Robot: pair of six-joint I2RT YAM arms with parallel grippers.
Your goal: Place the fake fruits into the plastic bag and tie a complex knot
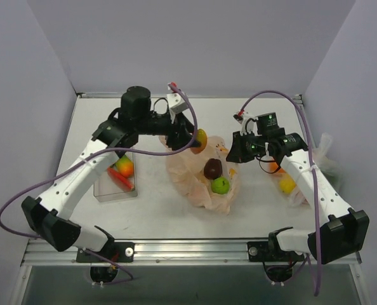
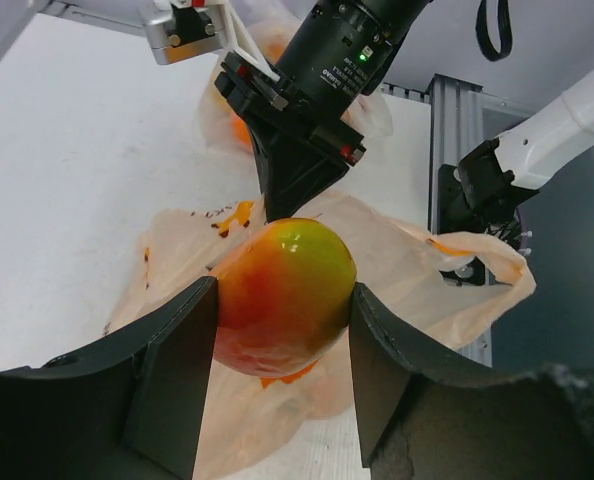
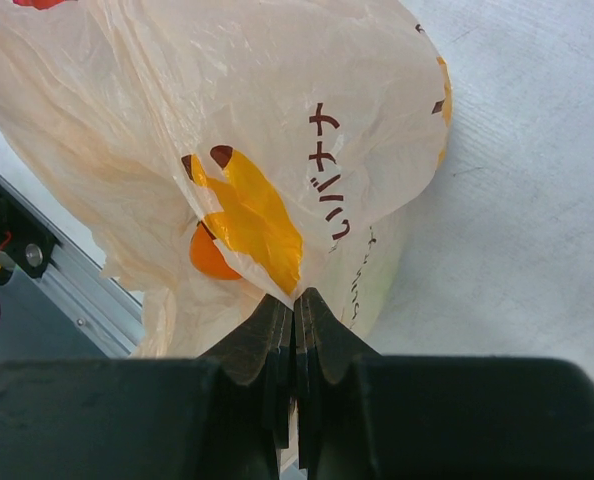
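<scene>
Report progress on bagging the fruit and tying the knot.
Done: the maroon fruit and green fruit appear inside the peach bag. In hand: the left hand grips a red-green fruit above it while the right hand pinches the bag's film. Left: fruits in the tray, then the knot, not yet tied.

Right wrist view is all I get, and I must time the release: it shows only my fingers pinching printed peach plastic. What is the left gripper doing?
Observer: The left gripper is shut on a glossy red-to-green plastic toy fruit.
Operator: Where, relative to the bag?
Observer: Above the far edge of the thin translucent peach-orange plastic bag.
Operator: Anything inside?
Observer: A dark maroon toy fruit and a green one sit within its outline.
</scene>
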